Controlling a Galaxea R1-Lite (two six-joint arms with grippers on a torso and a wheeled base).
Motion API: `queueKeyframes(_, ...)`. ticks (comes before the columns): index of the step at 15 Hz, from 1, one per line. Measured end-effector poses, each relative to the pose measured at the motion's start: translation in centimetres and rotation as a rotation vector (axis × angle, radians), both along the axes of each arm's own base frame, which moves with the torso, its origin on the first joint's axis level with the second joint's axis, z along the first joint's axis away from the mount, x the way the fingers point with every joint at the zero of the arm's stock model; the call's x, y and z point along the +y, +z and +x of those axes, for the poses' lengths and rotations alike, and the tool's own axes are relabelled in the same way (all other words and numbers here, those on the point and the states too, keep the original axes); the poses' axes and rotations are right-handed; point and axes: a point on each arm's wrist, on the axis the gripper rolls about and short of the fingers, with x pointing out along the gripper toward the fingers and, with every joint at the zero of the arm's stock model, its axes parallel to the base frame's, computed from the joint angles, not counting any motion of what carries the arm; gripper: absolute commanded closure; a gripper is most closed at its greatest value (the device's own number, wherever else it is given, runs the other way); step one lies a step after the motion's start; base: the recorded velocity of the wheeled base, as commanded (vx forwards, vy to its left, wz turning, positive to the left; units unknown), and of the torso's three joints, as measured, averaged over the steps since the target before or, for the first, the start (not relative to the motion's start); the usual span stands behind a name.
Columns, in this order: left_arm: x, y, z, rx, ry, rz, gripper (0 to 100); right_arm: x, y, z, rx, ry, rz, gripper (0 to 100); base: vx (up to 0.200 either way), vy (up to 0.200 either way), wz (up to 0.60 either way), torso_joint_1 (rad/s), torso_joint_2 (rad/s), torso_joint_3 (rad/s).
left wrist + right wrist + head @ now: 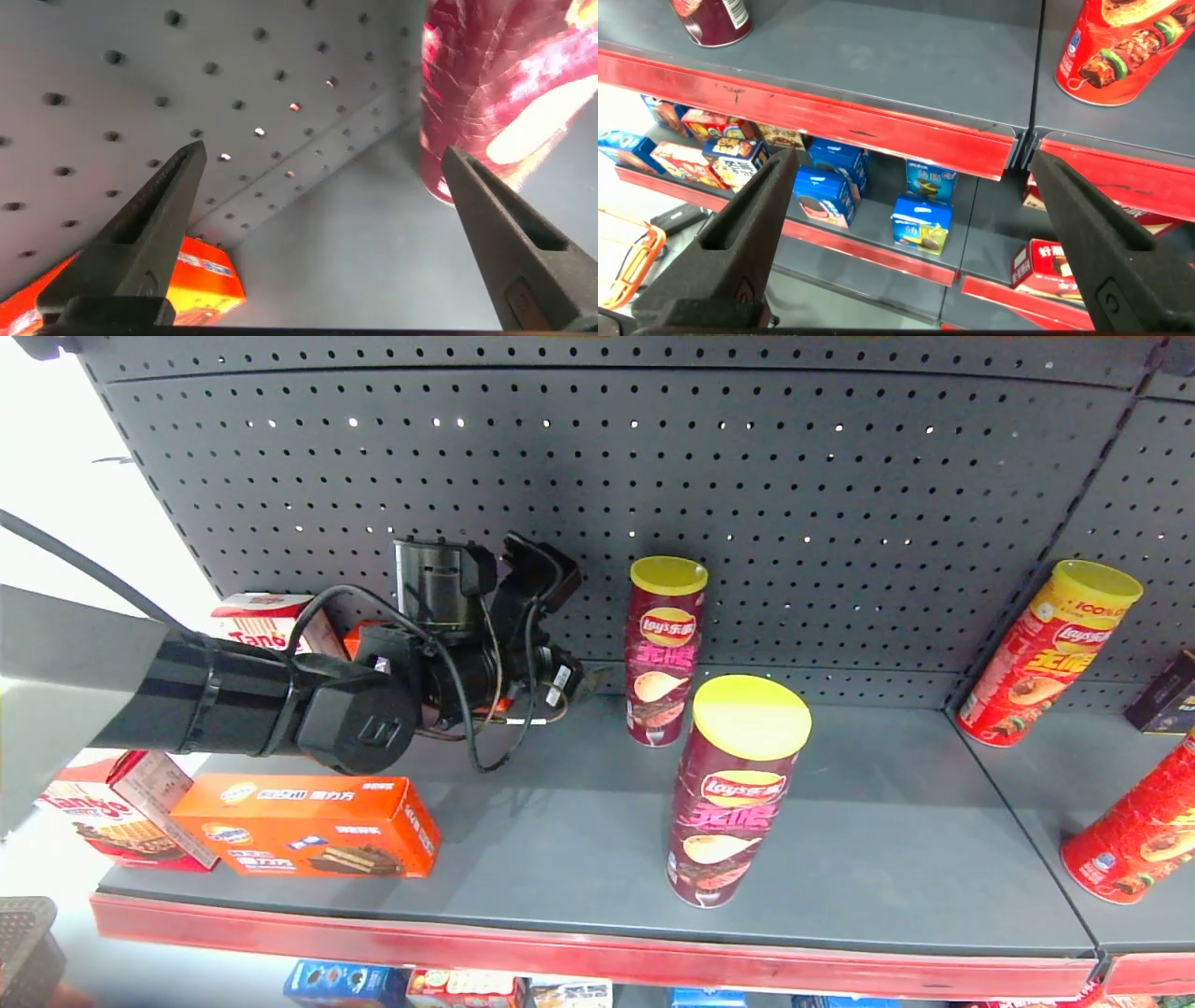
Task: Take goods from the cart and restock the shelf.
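Currently two maroon chip cans with yellow lids stand upright on the grey shelf [887, 840]: the near can [738, 793] towards the front edge, the far can [663, 649] back by the pegboard [747, 476]. Just left of the far can, the left gripper [324, 154] sits low by the pegboard, jaws wide apart and holding nothing. An orange box [308, 826] lies near the front at left. A red can [1046, 653] stands far right. The right gripper [912, 157], jaws spread and empty, faces blue boxes [920, 219] beneath the shelf.

L gripper [322, 149] spread wide twd pegboard [140, 84] at back edge of shelf [374, 252], maroon chip can [495, 84] by one finger, orange box [201, 275] by other.
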Motion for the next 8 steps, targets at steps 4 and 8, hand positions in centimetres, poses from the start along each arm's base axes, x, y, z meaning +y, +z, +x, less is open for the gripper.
queueKeyframes(4,-0.2,-0.8,0.1,-0.002,0.007,0.004,0,0.0,0.0,0.0,0.000,0.000,0.000,0,0.000,0.000,0.00,0.000,0.00,0.000)
queueKeyframes(8,-0.5,-2.1,0.8,0.023,0.014,0.017,0,0.0,0.0,0.0,0.000,0.000,0.000,0,0.000,0.000,0.00,0.000,0.00,0.000)
